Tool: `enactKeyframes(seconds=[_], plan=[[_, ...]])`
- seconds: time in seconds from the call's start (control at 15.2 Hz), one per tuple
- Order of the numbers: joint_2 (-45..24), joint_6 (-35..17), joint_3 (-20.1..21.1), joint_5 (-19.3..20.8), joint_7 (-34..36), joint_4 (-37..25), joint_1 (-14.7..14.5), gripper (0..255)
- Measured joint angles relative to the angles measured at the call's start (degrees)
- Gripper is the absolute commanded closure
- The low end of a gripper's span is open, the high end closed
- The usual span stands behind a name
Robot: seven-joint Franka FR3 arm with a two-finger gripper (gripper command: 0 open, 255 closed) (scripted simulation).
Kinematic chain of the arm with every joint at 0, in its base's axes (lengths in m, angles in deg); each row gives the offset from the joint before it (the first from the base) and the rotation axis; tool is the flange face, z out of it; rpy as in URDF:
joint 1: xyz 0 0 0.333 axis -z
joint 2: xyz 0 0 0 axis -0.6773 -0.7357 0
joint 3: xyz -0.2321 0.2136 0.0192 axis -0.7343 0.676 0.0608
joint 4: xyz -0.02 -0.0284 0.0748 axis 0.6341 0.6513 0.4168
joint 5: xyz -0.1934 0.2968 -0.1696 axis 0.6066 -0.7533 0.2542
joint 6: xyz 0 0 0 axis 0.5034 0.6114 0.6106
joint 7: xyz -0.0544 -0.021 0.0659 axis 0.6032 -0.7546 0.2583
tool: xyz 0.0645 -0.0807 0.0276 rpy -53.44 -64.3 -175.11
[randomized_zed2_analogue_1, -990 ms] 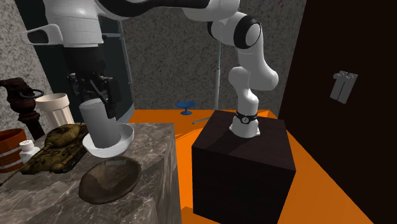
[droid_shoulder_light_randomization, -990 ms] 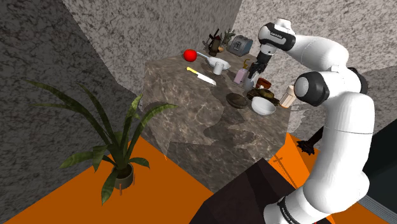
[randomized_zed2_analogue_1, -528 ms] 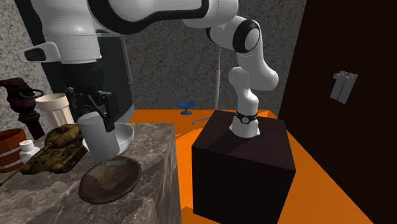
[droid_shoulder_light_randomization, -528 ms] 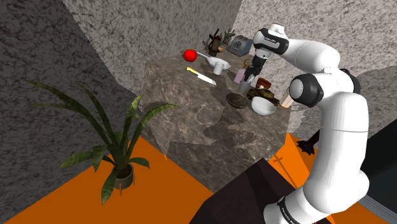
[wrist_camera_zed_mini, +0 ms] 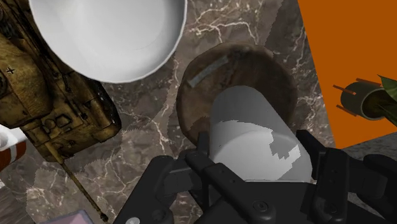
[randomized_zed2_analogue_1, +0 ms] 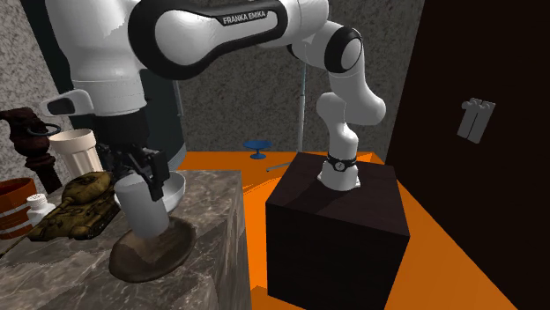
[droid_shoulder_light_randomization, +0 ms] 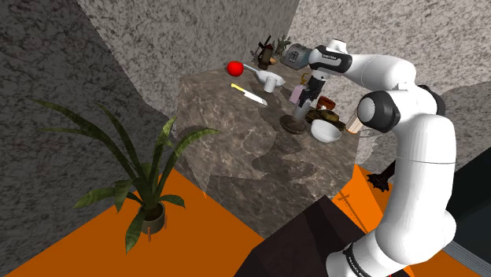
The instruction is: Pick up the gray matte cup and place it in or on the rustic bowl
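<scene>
Within the last second the black fingers [wrist_camera_zed_mini: 312, 153], clamped on the plain grey cylindrical cup [randomized_zed2_analogue_1: 141, 204], have lowered it from higher up into the shallow dark-brown rustic bowl [randomized_zed2_analogue_1: 172, 248] beneath them. I cannot tell whether the two touch, but release looks near.

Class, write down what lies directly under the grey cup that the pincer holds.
A dark brown bowl lies under the grey cup. Its rim and a pale strip inside it show. The cup covers the bowl's middle, so whether they touch cannot be judged.
</scene>
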Motion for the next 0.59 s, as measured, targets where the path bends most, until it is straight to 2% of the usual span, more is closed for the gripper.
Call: enactKeyframes(seconds=[0.33,0.59], plan=[[-0.24,-3.64,0.16,-0.21,-0.21,3.48,-0.52,255],[-0.28,-4.39,0.18,-0.26,-0.37,4.18,-0.53,255]])
